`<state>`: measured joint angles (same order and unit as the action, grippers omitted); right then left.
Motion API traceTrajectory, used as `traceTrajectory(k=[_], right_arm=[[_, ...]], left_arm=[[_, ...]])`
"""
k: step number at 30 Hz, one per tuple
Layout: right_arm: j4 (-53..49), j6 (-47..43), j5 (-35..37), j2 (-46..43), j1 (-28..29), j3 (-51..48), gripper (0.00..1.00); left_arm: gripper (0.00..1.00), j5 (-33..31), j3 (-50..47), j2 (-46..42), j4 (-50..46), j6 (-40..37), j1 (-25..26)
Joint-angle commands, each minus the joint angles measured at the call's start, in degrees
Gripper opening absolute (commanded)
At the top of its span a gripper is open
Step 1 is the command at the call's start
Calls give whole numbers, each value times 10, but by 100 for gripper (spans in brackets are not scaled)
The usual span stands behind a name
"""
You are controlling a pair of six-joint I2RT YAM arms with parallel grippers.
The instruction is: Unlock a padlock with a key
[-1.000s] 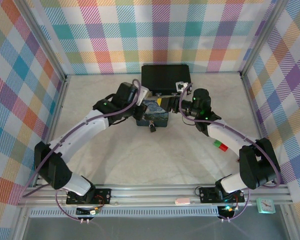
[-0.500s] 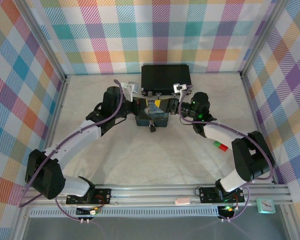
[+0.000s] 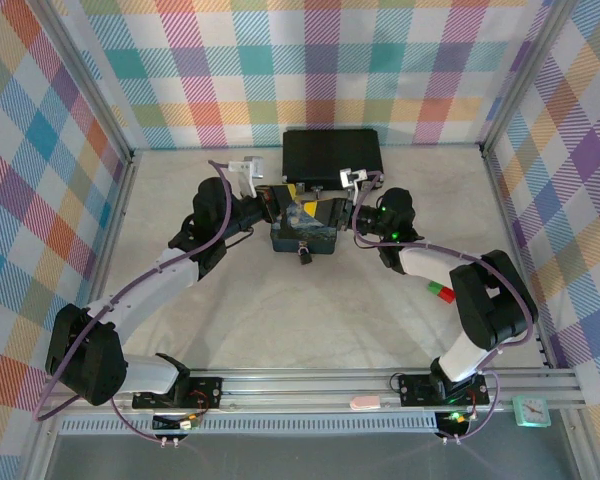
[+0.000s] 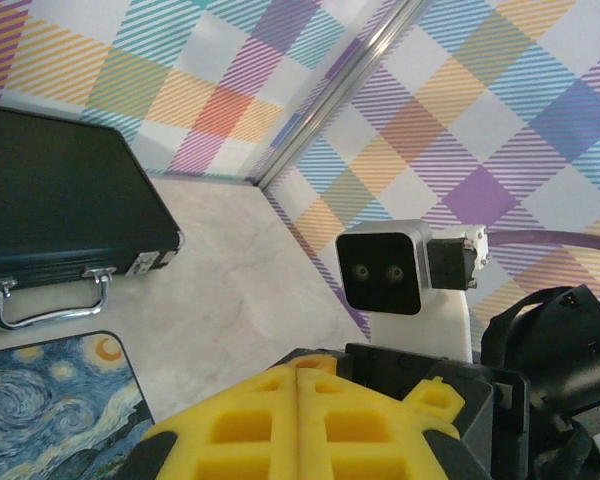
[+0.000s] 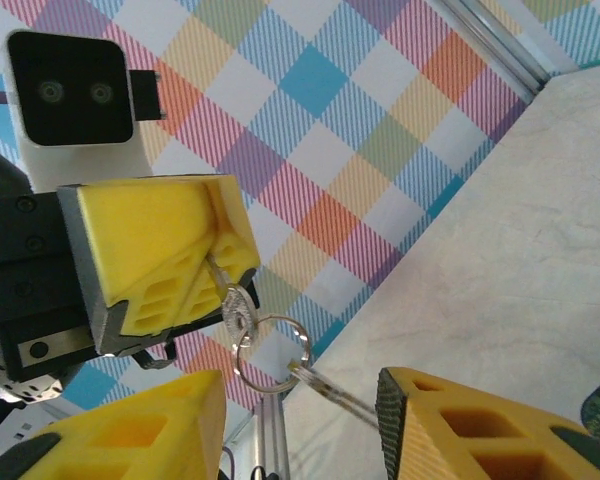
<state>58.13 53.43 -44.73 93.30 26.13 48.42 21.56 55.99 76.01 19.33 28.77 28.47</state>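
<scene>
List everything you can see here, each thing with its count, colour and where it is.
hard-shell black briefcase: 1, black, far centre of the table.
blue painted tin: 1, blue with swirls, in front of the briefcase.
small dark padlock: 1, dark with silver shackle, at the tin's near side.
small metal keys: 2, silvery, on a wire ring.
pale table: 1, off-white, under everything.
left gripper: 1, yellow fingers, shut on one key.
right gripper: 1, yellow fingers, open, facing the keys.
</scene>
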Motion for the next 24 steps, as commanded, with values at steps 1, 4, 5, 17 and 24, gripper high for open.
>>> traceTrajectory(k=[1,4,5,17,24], right_arm=[[38,6,-10,-8,5,14,45],[39,7,-9,-9,6,16,45],[38,7,-9,-9,7,17,45],[51,17,-11,16,18,42,36],[62,29,-15,27,25,49,26]], left_arm=[[0,13,-6,-7,33,9,-6],[0,17,-7,-4,33,12,-5],[0,18,-7,-4,34,13,-6],[0,33,-7,-1,43,24,-5],[0,29,-11,-3,54,32,-5]])
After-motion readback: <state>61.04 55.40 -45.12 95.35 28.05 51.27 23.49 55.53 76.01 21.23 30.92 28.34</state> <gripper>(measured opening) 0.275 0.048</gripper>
